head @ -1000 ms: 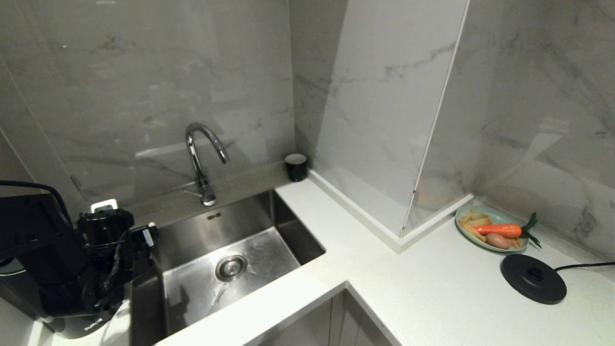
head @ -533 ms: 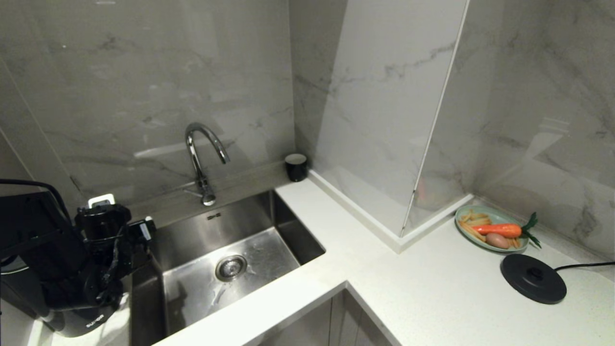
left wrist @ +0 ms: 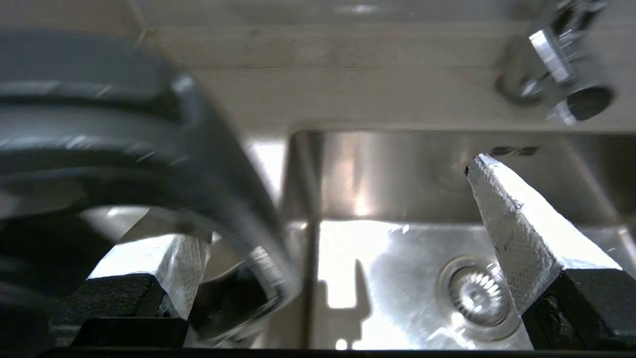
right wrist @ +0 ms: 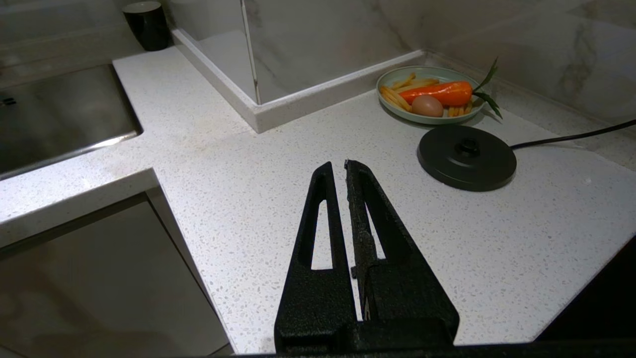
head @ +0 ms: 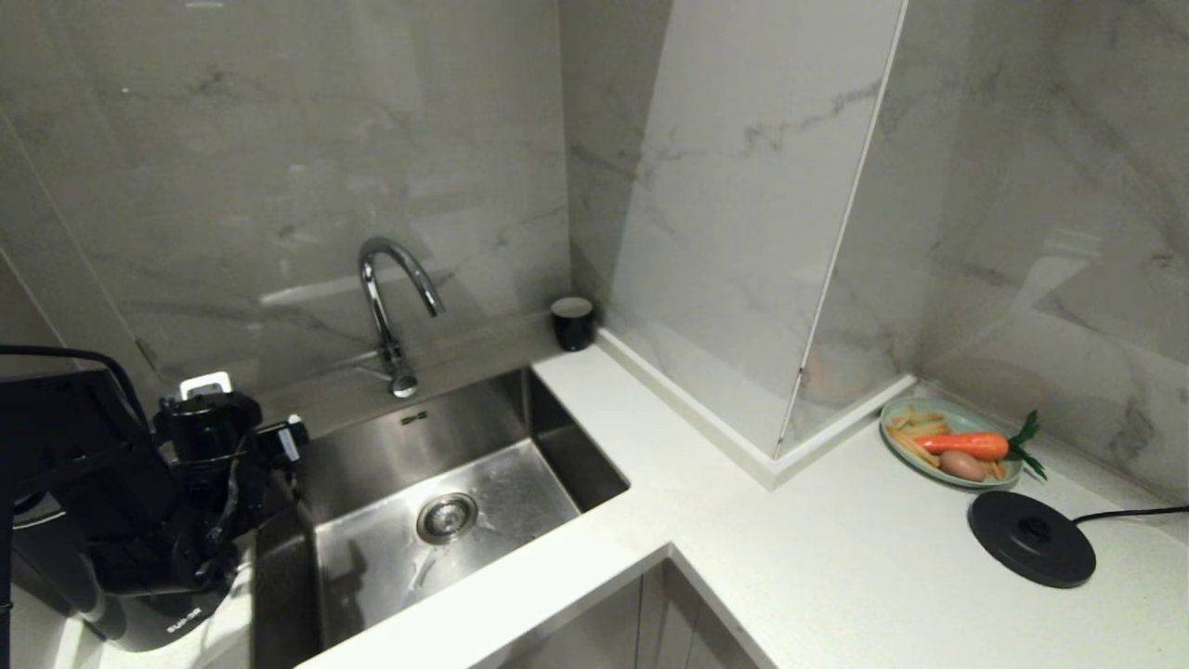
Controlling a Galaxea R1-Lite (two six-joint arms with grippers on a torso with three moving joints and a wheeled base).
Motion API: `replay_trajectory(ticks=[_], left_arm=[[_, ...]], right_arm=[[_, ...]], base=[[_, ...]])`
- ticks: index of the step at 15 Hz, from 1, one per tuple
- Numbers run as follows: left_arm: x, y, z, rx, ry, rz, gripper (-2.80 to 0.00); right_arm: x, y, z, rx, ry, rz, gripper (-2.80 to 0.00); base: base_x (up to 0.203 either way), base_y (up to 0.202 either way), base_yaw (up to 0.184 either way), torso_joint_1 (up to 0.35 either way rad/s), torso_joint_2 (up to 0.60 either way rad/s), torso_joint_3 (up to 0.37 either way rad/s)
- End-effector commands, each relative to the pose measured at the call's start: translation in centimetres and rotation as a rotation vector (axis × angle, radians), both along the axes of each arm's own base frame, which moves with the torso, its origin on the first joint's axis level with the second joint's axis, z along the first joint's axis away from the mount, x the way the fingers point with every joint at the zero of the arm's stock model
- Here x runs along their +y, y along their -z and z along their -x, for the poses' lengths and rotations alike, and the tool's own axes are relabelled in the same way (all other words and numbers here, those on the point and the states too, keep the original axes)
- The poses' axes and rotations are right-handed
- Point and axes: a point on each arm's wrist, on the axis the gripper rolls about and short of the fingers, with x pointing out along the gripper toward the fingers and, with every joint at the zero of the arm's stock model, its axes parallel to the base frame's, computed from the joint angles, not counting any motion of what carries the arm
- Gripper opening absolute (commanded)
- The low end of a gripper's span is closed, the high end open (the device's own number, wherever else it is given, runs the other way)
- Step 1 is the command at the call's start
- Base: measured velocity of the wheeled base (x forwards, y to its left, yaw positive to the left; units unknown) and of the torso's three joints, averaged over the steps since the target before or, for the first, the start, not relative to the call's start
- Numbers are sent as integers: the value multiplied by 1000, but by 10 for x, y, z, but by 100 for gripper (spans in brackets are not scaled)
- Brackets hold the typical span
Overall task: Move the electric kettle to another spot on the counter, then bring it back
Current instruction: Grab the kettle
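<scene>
The electric kettle [head: 153,618], glossy black with white lettering low on its side, stands on the counter [head: 836,557] at the far left, beside the sink. My left arm [head: 200,483] hangs over it and hides most of it. In the left wrist view the left gripper [left wrist: 335,201] is open wide. The kettle's dark loop handle [left wrist: 149,164] passes between the fingers, close to one pale fingertip [left wrist: 191,253]. The other fingertip [left wrist: 489,194] stands far off over the sink. My right gripper [right wrist: 338,166] is shut and empty above the counter [right wrist: 223,209].
A steel sink [head: 520,409] with a curved tap [head: 390,307] lies right of the kettle. The round black corded base [head: 1031,537] sits far right, next to a green plate [head: 896,413] of food. A small black cup [head: 572,322] stands in the back corner.
My left wrist has shifted slightly toward the back wall above the kettle, fingers still wide apart. The kettle has stayed in its place.
</scene>
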Motion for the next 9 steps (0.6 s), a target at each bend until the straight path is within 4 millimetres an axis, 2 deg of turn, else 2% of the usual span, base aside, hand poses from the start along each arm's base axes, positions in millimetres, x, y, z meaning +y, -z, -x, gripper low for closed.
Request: replay_trajectory(ticks=[1, 5, 9], left_arm=[[-1, 0, -6, -29, 3, -13, 0], [4, 6, -10, -25, -4, -34, 0], [14, -1, -12, -52, -29, -41, 0]], right_arm=[[0, 0, 0, 0, -1, 1, -280], [0, 0, 0, 0, -1, 1, -280], [0, 0, 0, 0, -1, 0, -280]], base=[[0, 0, 0, 0, 0, 0], [0, 0, 0, 0, 0, 0], [0, 0, 0, 0, 0, 0]])
